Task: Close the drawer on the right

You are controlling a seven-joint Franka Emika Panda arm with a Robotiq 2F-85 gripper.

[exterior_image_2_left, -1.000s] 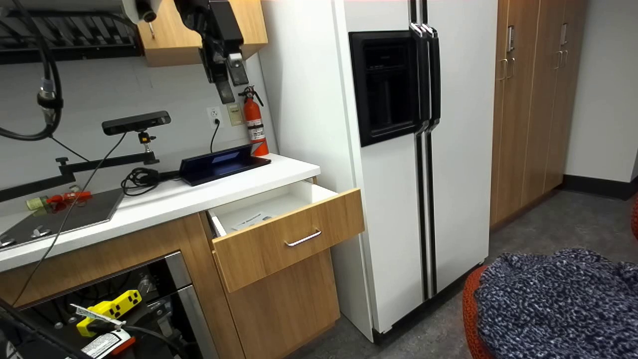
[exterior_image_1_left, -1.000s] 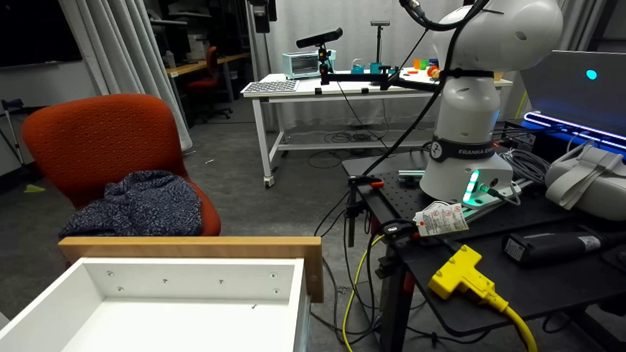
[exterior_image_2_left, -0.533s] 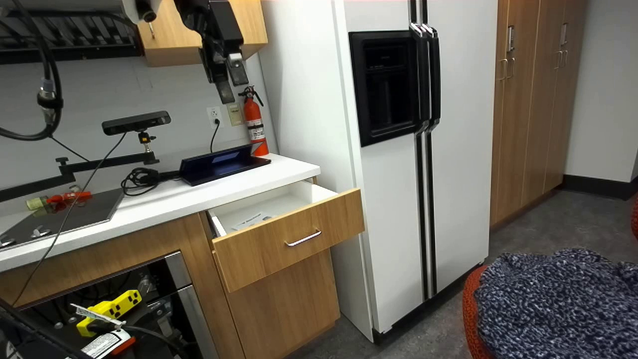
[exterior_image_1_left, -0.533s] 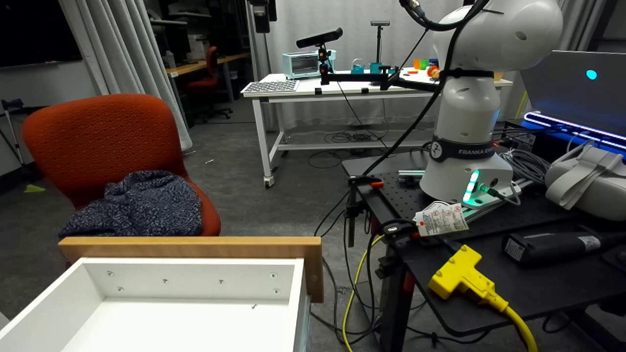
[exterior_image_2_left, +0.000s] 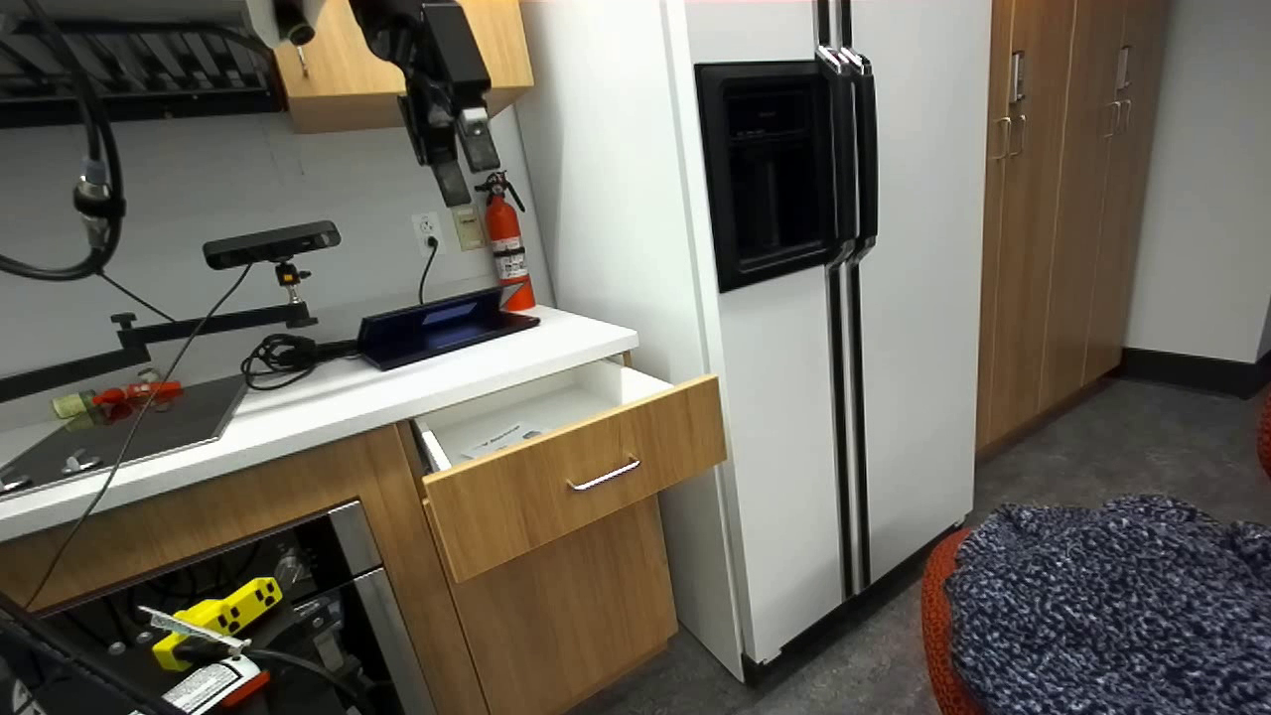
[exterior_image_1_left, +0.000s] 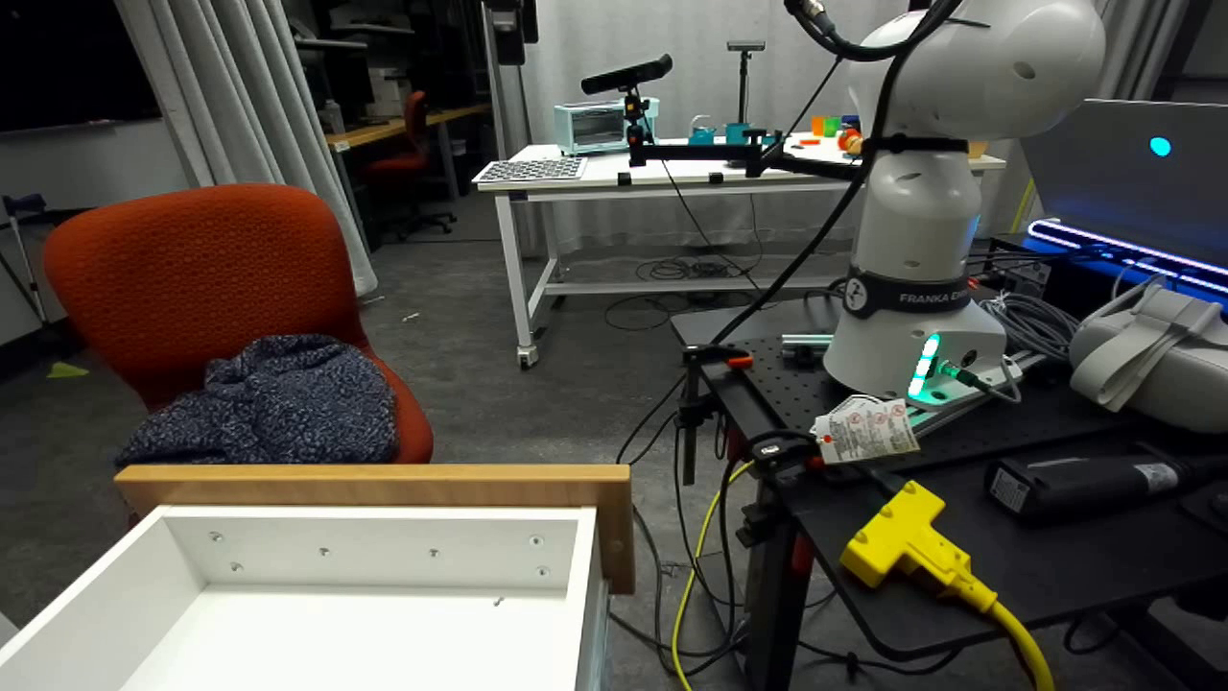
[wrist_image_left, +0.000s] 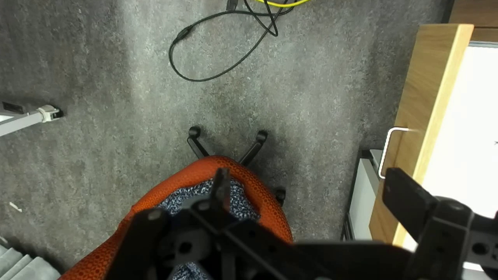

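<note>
The drawer stands pulled out below the white counter, with its wooden front (exterior_image_2_left: 516,511) and silver handle (exterior_image_2_left: 604,477) showing. Its wooden rail (exterior_image_1_left: 374,488) and white inner panels show in an exterior view. A flat pale item (exterior_image_2_left: 506,437) lies inside it. My gripper (exterior_image_2_left: 467,171) is open and empty, high above the counter and apart from the drawer. In the wrist view my gripper (wrist_image_left: 306,179) has its fingers wide apart. The drawer front (wrist_image_left: 422,83) runs along the right there, and the right finger (wrist_image_left: 406,202) covers part of it in the picture.
An orange chair (exterior_image_1_left: 206,259) with a dark speckled cloth (exterior_image_1_left: 278,403) stands in front of the drawer. A white fridge (exterior_image_2_left: 616,179) stands beside it. A dark folded device (exterior_image_2_left: 437,328) and a fire extinguisher (exterior_image_2_left: 506,243) stand on the counter (exterior_image_2_left: 586,343). Cables (wrist_image_left: 218,76) lie on the floor.
My gripper has shifted very slightly to the right in an exterior view in the last half second. The drawer has not moved.
</note>
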